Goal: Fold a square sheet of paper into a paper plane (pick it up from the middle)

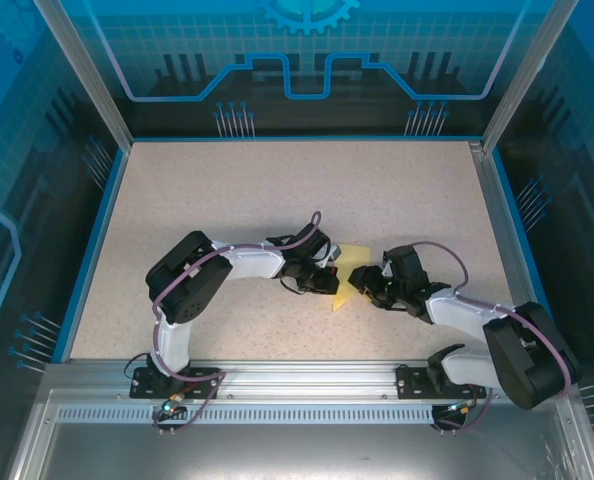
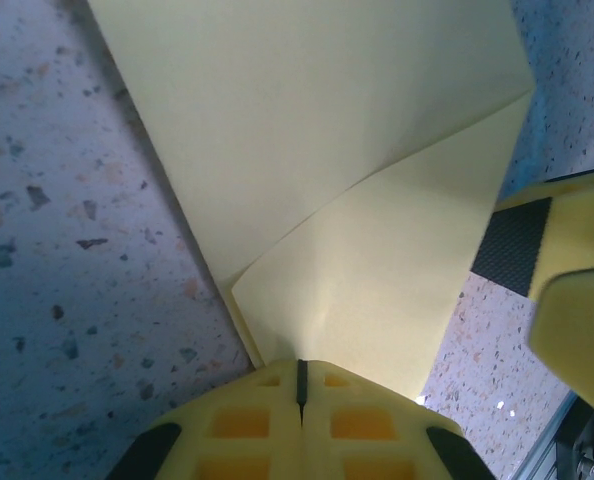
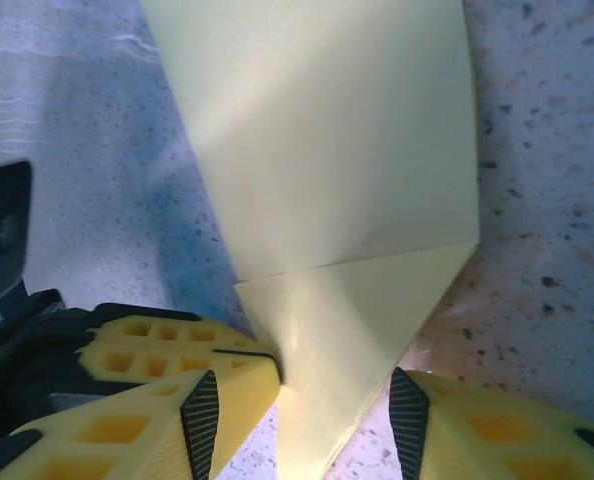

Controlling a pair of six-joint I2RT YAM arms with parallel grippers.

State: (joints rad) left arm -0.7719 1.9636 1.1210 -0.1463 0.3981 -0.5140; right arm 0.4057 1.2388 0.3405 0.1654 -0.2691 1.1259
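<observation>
While in left jaws, paper [image 2: 317,150] (yellow)

Both arms reach inward, elbows bent, wrists low and nearly meeting. Left gripper [image 2: 300,385] pinches the folded sheet [image 2: 307,150], pads [image 2: 247,425] pressed flat together; right gripper [image 3: 317,410] holds its fingers [image 3: 222,395] parted, straddling the sheet's tip.

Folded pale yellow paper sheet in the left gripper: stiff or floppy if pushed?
Probably light and floppy: the thin folded pale yellow paper sheet is pinched at one point by the shut left gripper. Its crease likely stiffens it slightly. Pushed on the smooth speckled table, it may slide or buckle.
</observation>
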